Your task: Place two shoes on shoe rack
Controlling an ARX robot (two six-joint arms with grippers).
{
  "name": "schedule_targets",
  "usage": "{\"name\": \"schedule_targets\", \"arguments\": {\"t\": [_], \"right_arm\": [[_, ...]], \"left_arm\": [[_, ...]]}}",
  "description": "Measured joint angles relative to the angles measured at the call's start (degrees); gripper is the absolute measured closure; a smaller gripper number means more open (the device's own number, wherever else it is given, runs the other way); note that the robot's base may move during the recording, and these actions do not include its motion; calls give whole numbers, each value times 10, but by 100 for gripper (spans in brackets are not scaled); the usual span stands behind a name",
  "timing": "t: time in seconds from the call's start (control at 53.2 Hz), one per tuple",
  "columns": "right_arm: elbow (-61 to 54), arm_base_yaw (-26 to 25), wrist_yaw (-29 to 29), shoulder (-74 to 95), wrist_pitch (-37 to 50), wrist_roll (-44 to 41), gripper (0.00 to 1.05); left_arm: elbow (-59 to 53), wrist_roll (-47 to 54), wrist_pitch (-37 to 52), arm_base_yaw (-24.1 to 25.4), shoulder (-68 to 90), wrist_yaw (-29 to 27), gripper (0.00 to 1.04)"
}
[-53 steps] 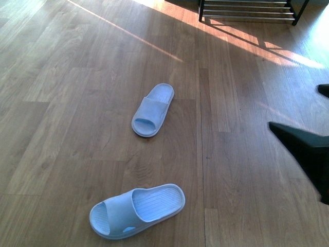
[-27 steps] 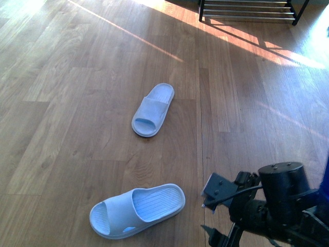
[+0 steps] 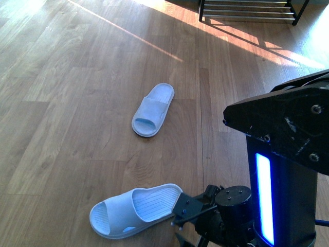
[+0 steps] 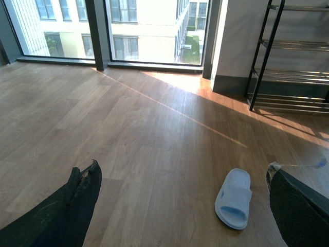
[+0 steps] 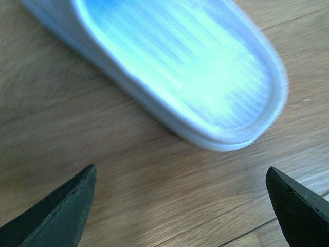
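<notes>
Nothing racked yet. My right gripper (image 5: 180,170), jaws spread and empty, hovers at the heel of the near pale-blue slide (image 3: 136,211). The far slide (image 3: 152,109) lies mid-floor, well apart from the shoe rack (image 3: 247,10). The left gripper (image 4: 182,165) is likewise spread and empty.

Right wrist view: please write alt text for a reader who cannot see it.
The rounded end of a pale blue slipper, blurred, lies on a wooden floor just beyond the right gripper. The gripper is open and empty, its two dark fingertips spread wide apart.
</notes>
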Motion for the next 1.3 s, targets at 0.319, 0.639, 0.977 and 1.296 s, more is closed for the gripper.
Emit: {"name": "schedule_targets", "arguments": {"t": [0.319, 0.639, 0.977, 1.296], "right_arm": [[23, 26, 39, 10, 35, 75, 9], [30, 124, 41, 59, 70, -25, 9], [118, 135, 37, 86, 0, 43, 9], [191, 134, 4, 76, -102, 75, 9]], "left_arm": [[0, 0, 0, 0, 0, 0, 9], [0, 0, 0, 0, 0, 0, 9], [0, 0, 0, 0, 0, 0, 9], [0, 0, 0, 0, 0, 0, 9]]}}
